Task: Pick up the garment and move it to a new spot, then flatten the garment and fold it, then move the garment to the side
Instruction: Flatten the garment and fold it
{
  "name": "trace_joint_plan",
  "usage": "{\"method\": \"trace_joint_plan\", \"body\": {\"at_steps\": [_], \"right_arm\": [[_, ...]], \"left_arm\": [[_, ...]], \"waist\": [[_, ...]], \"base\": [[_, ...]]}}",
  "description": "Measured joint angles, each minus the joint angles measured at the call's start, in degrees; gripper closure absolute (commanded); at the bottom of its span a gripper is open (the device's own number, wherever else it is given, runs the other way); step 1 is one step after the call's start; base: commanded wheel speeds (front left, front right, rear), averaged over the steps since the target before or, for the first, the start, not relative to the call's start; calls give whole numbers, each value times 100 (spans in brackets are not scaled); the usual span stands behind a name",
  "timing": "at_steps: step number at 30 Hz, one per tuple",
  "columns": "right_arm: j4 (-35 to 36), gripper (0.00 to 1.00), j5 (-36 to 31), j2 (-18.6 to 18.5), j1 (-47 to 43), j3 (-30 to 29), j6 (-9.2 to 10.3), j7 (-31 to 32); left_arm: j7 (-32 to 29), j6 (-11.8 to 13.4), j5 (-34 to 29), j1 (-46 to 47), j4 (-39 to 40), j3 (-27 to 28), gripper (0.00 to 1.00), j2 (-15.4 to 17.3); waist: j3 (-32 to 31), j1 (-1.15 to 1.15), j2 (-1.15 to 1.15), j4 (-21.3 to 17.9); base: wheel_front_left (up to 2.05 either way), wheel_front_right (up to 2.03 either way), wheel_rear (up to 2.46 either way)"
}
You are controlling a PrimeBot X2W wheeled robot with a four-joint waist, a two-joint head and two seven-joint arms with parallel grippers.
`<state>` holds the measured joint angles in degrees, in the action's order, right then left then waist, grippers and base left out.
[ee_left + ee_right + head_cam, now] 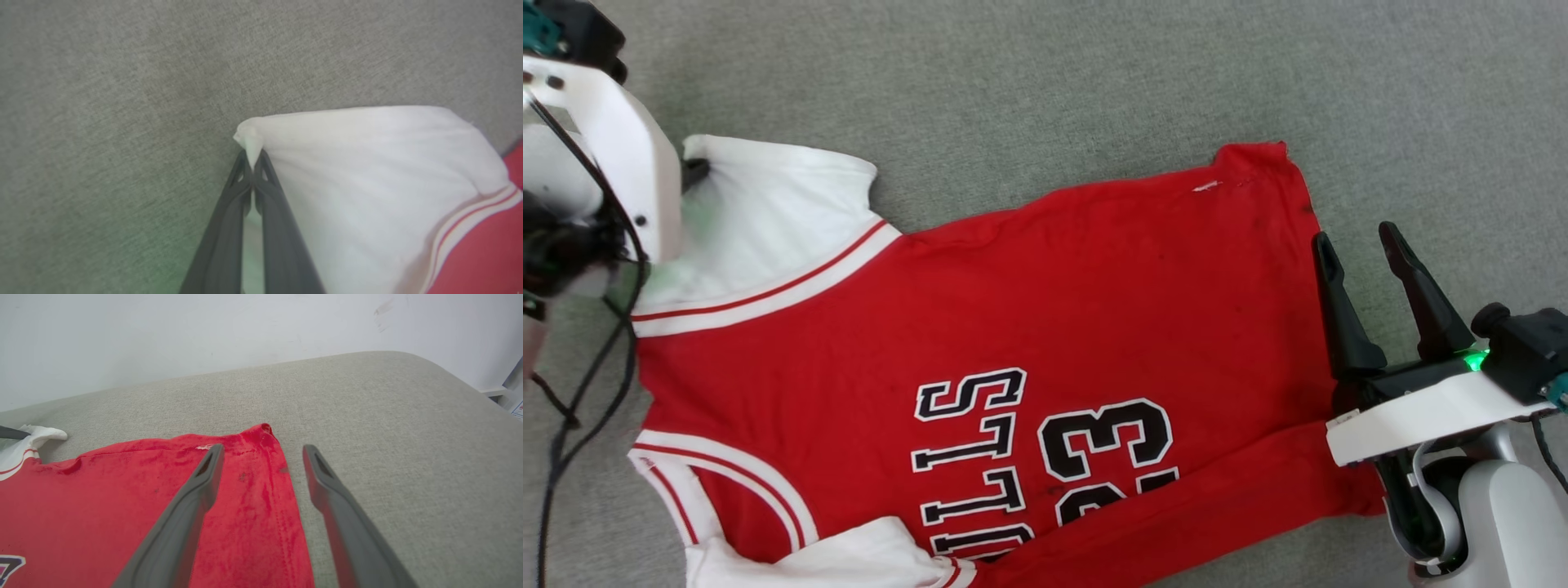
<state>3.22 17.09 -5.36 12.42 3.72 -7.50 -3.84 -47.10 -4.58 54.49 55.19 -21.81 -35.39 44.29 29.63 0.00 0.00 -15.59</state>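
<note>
Shirt (1045,310) lies spread mid frame; left gripper (253,163) pinches just the sleeve tip (248,138) upper left, right gripper (1356,233) gapes open by the hem (1298,245), so that pinch might slip when pulled

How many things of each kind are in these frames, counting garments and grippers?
garment: 1, red jersey lying on the grey cushion
Grippers: 2, left gripper shut on the corner of the white sleeve; right gripper open at the hem
Total: 3
</note>
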Motion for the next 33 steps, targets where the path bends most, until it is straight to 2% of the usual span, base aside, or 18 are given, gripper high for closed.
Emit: {"method": "trace_joint_plan", "body": {"at_steps": [5,9,14,18,21,26,27,33], "right_arm": [[-47,0,-136,-199,-6,9,0,312],[-54,0,-163,-550,-3,13,0,936],[132,0,-130,-1267,121,66,-1,2152],[263,0,118,-1744,353,86,0,3471],[398,0,-149,-2372,586,172,-1,4310],[401,0,96,-2596,886,152,-3,5543],[377,0,131,-2691,968,136,-2,5714],[-16,0,401,-2720,1456,94,-1,6473]], "left_arm": [[682,11,-118,-203,47,33,100,-231],[1136,-8,-155,-325,214,47,100,-400],[1463,-80,-199,-513,767,25,100,-432],[1725,-93,-241,-728,1388,42,100,-358],[1900,-36,-302,-894,1916,46,100,-333],[2007,68,-479,-1138,2688,-37,100,-264],[2008,100,-517,-1182,2825,-82,100,-257],[2014,208,-646,-1408,3392,-261,100,-287]], "waist": [[-224,0,0,127],[-467,0,0,292],[-713,0,0,627],[-865,0,0,937],[-931,0,0,1182],[-925,0,0,1579],[-907,0,0,1648],[-699,0,0,1964]], "base": [[0,0,0],[0,0,0],[0,0,0],[0,0,0],[0,0,0],[0,0,0],[0,0,0],[0,0,0]]}}
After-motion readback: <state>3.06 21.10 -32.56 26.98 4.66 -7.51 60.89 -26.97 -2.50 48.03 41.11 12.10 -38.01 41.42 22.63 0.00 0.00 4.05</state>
